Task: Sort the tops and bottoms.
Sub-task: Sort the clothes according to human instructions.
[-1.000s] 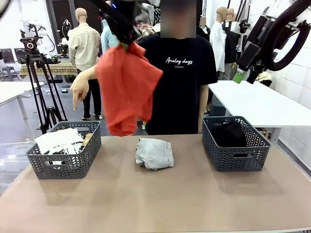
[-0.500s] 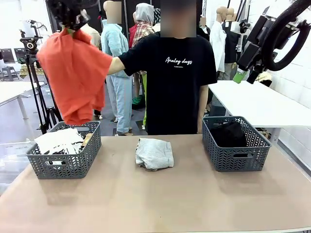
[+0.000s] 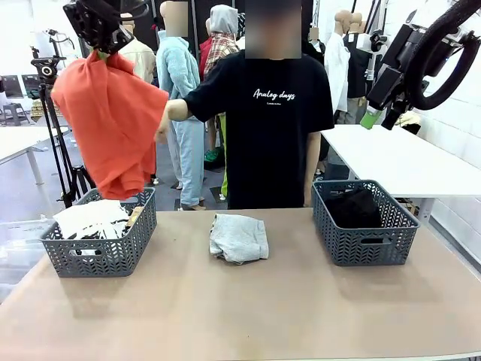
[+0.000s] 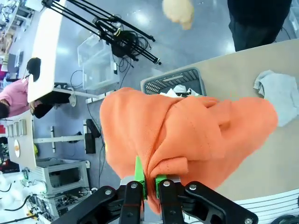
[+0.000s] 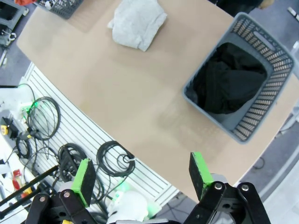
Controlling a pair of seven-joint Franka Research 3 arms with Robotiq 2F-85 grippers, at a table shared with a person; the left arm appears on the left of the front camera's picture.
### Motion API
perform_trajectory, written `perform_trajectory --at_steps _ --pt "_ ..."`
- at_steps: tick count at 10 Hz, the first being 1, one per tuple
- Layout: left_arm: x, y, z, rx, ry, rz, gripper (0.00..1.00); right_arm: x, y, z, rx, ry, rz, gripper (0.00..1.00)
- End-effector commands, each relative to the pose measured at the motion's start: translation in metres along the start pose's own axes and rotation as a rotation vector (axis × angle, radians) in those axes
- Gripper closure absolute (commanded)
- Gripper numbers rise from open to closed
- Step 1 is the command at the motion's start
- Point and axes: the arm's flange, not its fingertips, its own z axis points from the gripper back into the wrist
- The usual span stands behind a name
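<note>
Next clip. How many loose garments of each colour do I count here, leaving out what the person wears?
Orange: 1, orange top, held up in the left tool
White with black print: 1, white T-shirt, in the left basket
Grey: 1, grey top, on the table
Black: 1, black bottoms, in the right basket
Total: 4

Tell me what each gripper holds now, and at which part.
The left gripper is shut on the orange top, pinching a bunched fold of cloth; the rest hangs below it. The right gripper is open and holds nothing.
</note>
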Motion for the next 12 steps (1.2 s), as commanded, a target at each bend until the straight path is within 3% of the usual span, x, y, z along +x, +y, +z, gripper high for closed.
perform_trajectory --at_steps 1,2,4,6,9,11,12 --pt "0.0 0.005 -0.003 0.004 0.005 0.009 1.0 -0.002 0.002 0.0 -0.005 0.011 -0.005 0.0" --pt "0.001 0.003 -0.019 -0.007 0.021 0.053 1.0 -0.002 0.002 0.0 -0.005 0.011 -0.005 0.0" --pt "-0.002 0.025 -0.083 -0.047 0.102 0.258 1.0 -0.002 0.002 0.0 -0.005 0.011 -0.005 0.0" --pt "-0.001 0.046 -0.131 -0.067 0.084 0.383 1.0 -0.002 0.002 0.0 -0.005 0.011 -0.005 0.0" --pt "-0.001 0.064 -0.2 -0.131 0.14 0.498 1.0 -0.002 0.002 0.0 -0.005 0.011 -0.005 0.0" --pt "-0.001 0.057 -0.245 -0.226 0.154 0.565 1.0 -0.002 0.002 0.0 -0.005 0.011 -0.005 0.0" --pt "-0.008 0.055 -0.266 -0.217 0.197 0.588 1.0 -0.002 0.002 0.0 -0.005 0.011 -0.005 0.0"
